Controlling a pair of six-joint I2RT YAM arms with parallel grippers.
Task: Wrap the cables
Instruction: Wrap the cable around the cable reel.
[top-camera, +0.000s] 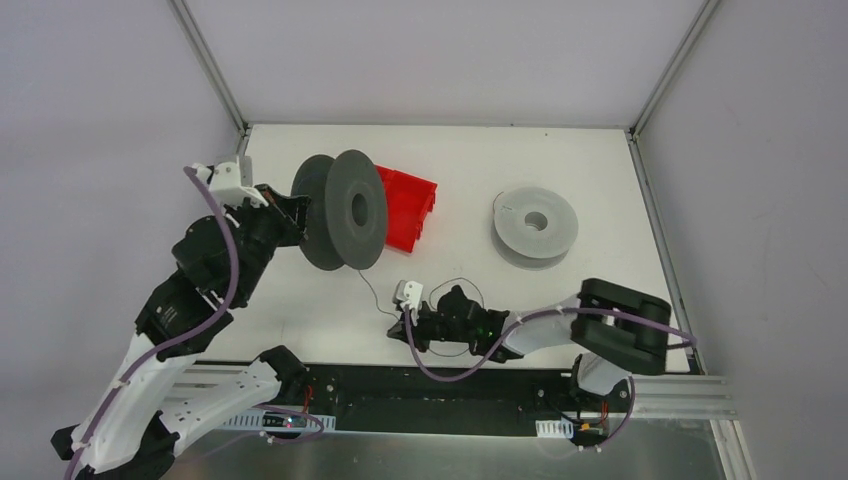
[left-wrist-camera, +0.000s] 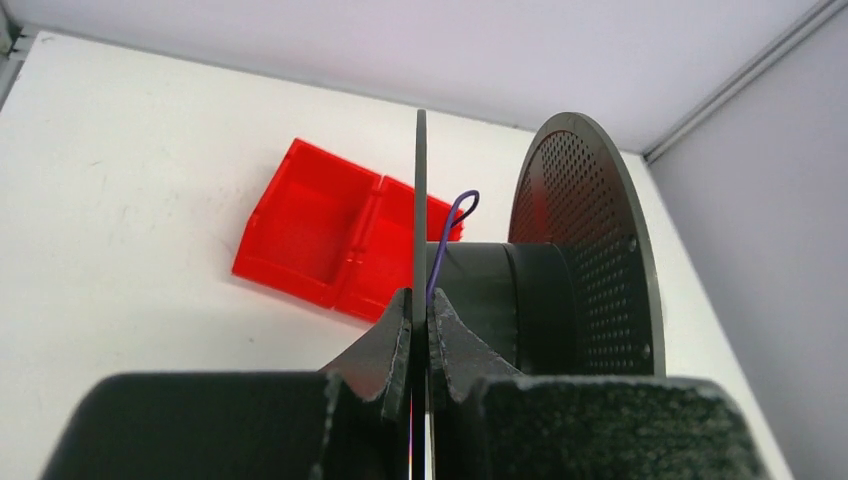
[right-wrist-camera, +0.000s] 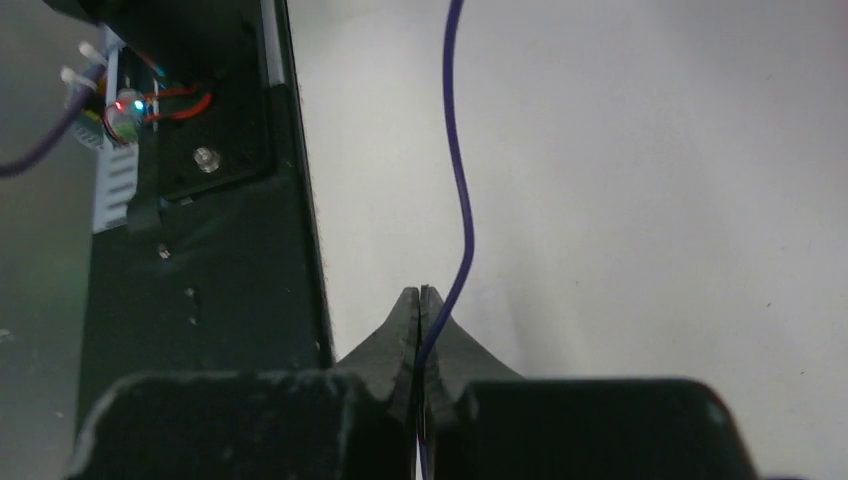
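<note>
Cable (right-wrist-camera: 461, 200), thin and purple, runs up across the white table (top-camera: 600, 180) from the right gripper (right-wrist-camera: 421, 297), whose fingers are pressed together on it with no gap showing. From above, this gripper lies low near the front edge of the table and points left, and the fine strand leads from it toward the dark spool (top-camera: 340, 235). That spool stands on edge, held by the left gripper (left-wrist-camera: 420, 305), whose fingers pinch one thin flange between them. A small loop of the cable pokes up beside the spool's hub. A red bin (top-camera: 408, 205) sits just behind the dark spool, and a light grey spool (top-camera: 560, 235) lies flat well to the right
</note>
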